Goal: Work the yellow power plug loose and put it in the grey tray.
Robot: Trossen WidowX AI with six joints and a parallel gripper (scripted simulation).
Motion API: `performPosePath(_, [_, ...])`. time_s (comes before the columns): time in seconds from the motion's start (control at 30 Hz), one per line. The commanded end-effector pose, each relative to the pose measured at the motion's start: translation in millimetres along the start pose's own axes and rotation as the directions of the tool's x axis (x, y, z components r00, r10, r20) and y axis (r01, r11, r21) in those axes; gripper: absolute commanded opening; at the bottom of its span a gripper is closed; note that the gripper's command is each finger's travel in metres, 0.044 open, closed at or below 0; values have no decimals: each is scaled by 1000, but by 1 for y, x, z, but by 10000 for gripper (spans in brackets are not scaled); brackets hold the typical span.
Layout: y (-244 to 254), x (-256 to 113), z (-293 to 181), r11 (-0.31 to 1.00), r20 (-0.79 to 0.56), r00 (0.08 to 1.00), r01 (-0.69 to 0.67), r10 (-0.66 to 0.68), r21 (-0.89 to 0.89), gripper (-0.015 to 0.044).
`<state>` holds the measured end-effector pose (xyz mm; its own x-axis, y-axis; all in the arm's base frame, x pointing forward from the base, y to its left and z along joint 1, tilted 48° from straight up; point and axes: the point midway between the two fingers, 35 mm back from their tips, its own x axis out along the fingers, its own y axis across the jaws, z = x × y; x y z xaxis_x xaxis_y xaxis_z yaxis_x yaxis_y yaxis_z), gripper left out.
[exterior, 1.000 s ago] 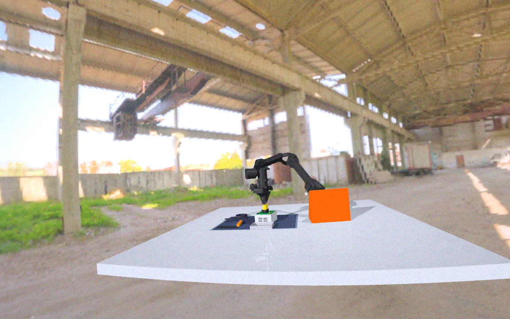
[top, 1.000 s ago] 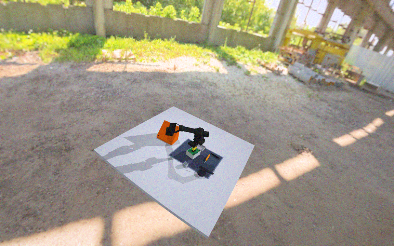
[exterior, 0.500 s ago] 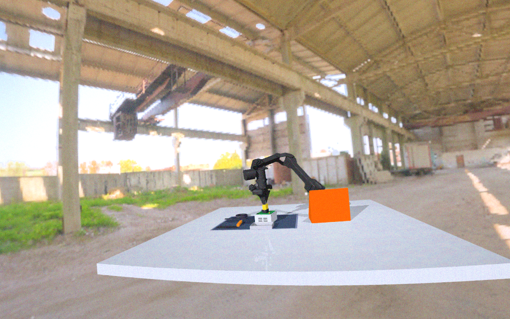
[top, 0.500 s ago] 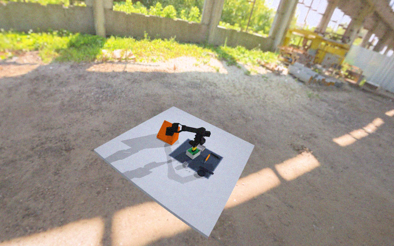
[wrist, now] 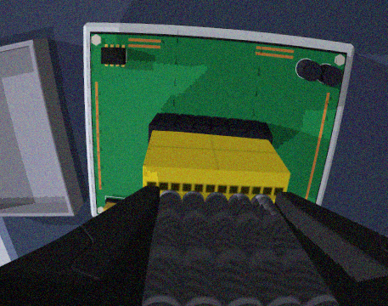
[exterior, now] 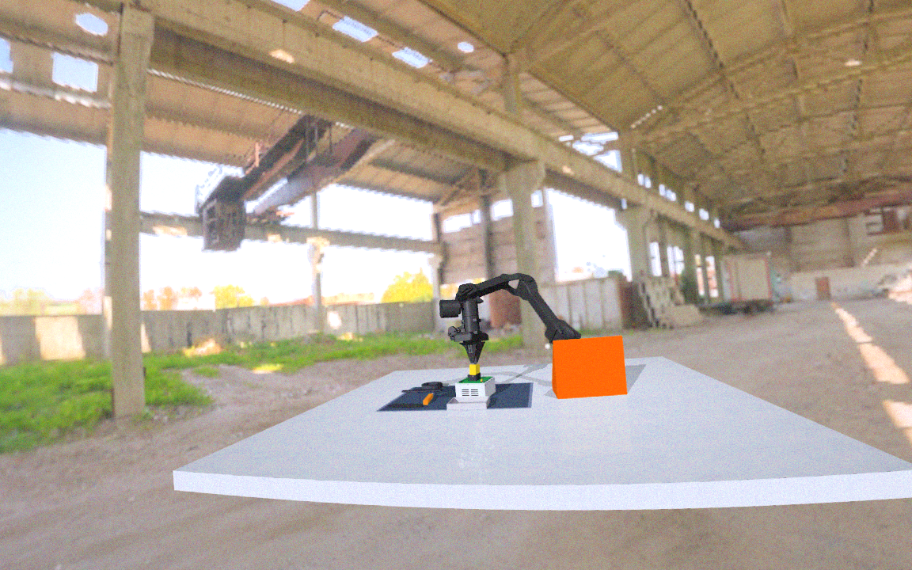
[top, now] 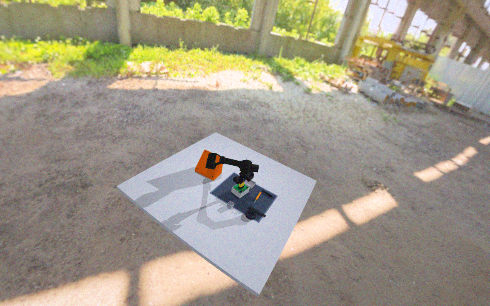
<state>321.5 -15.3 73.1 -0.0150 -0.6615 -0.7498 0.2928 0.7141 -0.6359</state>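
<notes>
The yellow power plug (top: 241, 185) (exterior: 473, 370) (wrist: 215, 157) stands at the black socket (wrist: 210, 123) on the green circuit board (wrist: 130, 93) in its white housing (exterior: 472, 391). How deep it sits is hidden. My gripper (top: 241, 182) (exterior: 473, 364) (wrist: 217, 204) is shut on the plug, one finger at each side, pointing down from above. A bundle of dark grey cables (wrist: 227, 251) rises from the plug between the fingers in the wrist view. The grey tray (top: 253, 185) (exterior: 468, 406) (wrist: 73, 187) is beside the housing, on its left in the wrist view, with nothing seen in it.
The dark blue mat (top: 222, 189) (exterior: 516, 397) lies under the housing. An orange-handled screwdriver (top: 258, 196) (exterior: 428, 399), a black ring (top: 250, 215) and a dark strip (top: 266, 193) lie on it. A small clear block (top: 230, 204) is near its edge. An orange block (top: 206, 167) (exterior: 589, 368) stands by the arm's base.
</notes>
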Motion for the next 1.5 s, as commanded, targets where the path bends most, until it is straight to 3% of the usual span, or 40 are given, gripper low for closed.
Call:
performPosePath(0.0, [3, -14, 0, 1000, 31, 999, 18, -18, -7, 0])
performPosePath(0.33, [22, -15, -1, 971, 32, 971, 239, -239, 1, 0])
performPosePath(0.8, [3, -52, -2, 999, 30, 999, -33, 33, -9, 0])
performPosePath(1.07, [17, -71, -2, 995, 30, 994, 102, -102, -5, 0])
performPosePath(1.47, [18, -69, -2, 995, 63, 993, 97, -96, -5, 0])
